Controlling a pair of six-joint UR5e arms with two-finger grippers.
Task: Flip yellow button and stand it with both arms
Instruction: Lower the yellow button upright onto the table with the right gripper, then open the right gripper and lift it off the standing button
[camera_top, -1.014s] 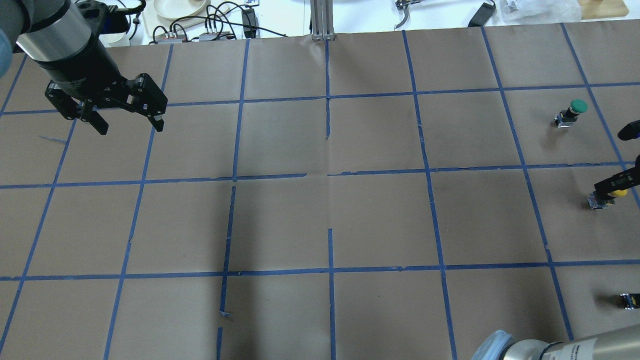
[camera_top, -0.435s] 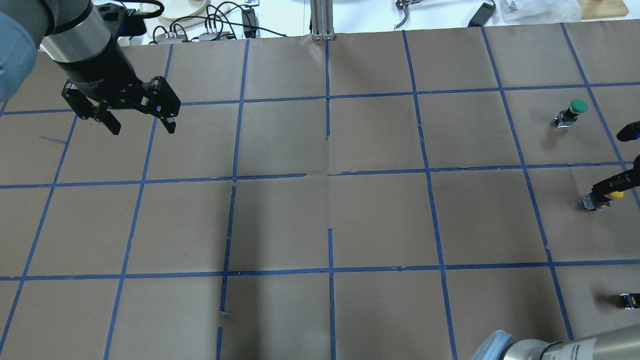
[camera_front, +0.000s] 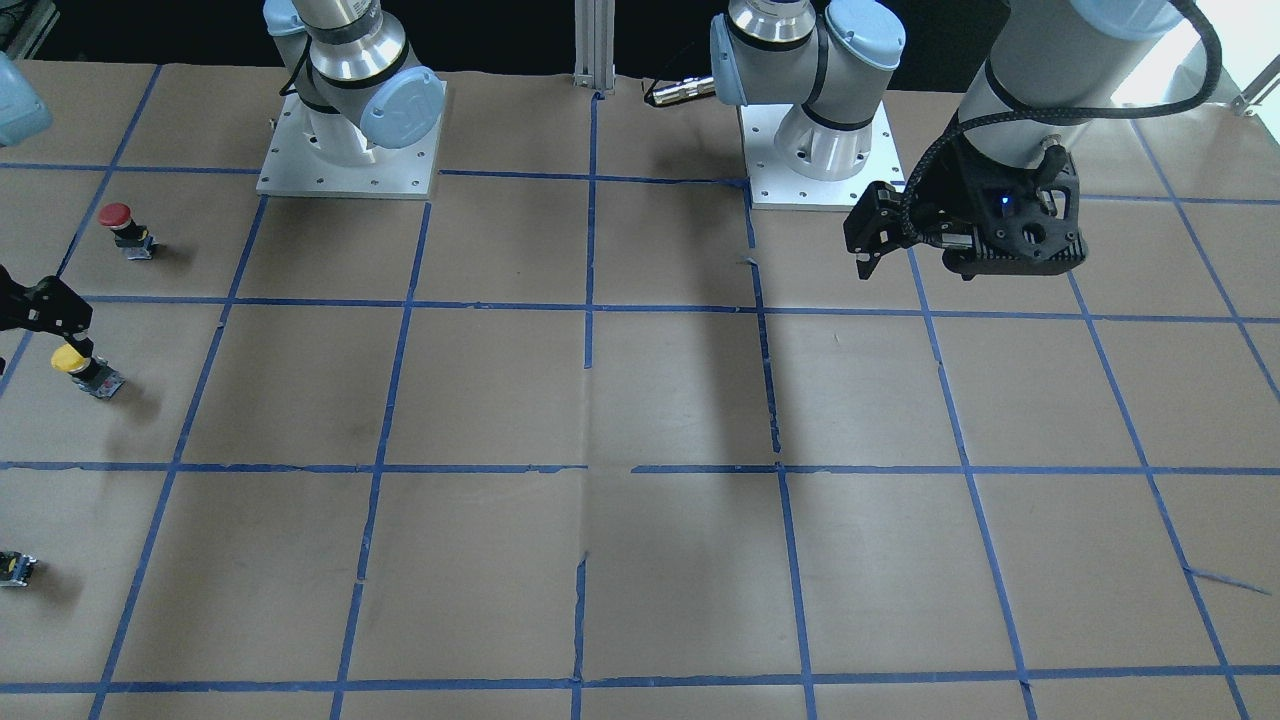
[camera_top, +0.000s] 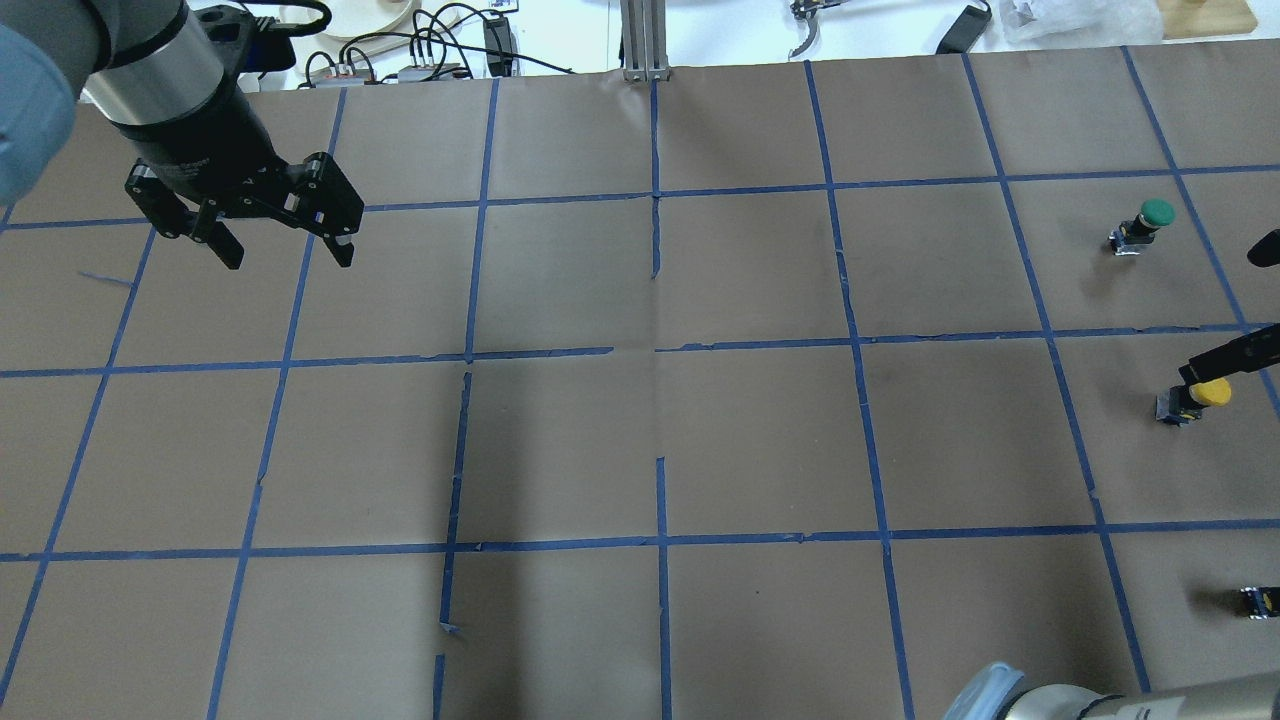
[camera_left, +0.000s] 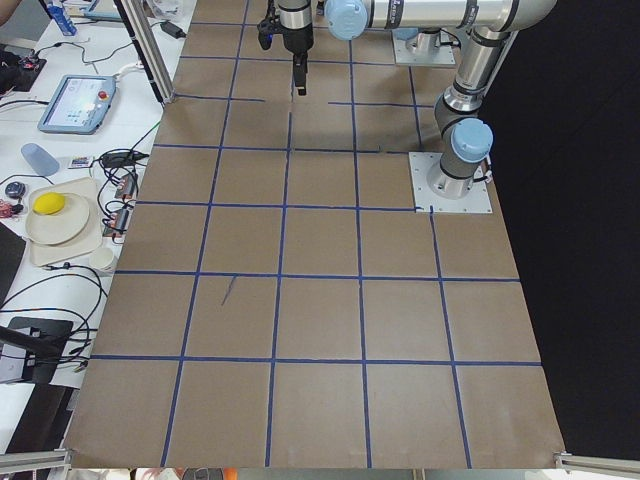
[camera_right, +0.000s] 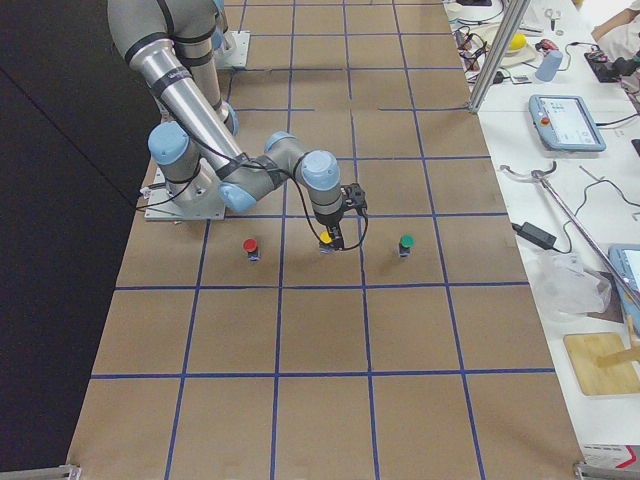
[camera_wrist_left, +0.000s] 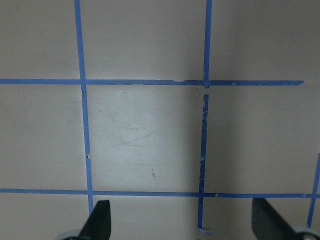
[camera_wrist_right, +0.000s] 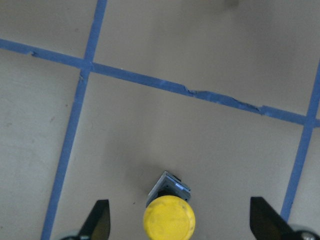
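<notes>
The yellow button (camera_top: 1196, 398) stands upright on the brown paper at the far right, cap up. It also shows in the front view (camera_front: 72, 362) and the right side view (camera_right: 325, 243). My right gripper (camera_top: 1250, 300) is open above it. In the right wrist view the yellow cap (camera_wrist_right: 169, 218) sits between the two fingers (camera_wrist_right: 100, 220), touching neither. My left gripper (camera_top: 285, 250) hangs open and empty over the far left of the table; its wrist view shows only paper between its fingers (camera_wrist_left: 100, 222).
A green button (camera_top: 1145, 225) stands beyond the yellow one, and a red button (camera_front: 125, 228) stands on its robot side. The red button's dark base shows near the right edge. Blue tape lines grid the paper. Cables and a plate lie beyond the far edge.
The right gripper's finger has come off the yellow button, which shifted slightly left and now stands free. The left gripper moved a little right and toward the table's middle, then held still.
</notes>
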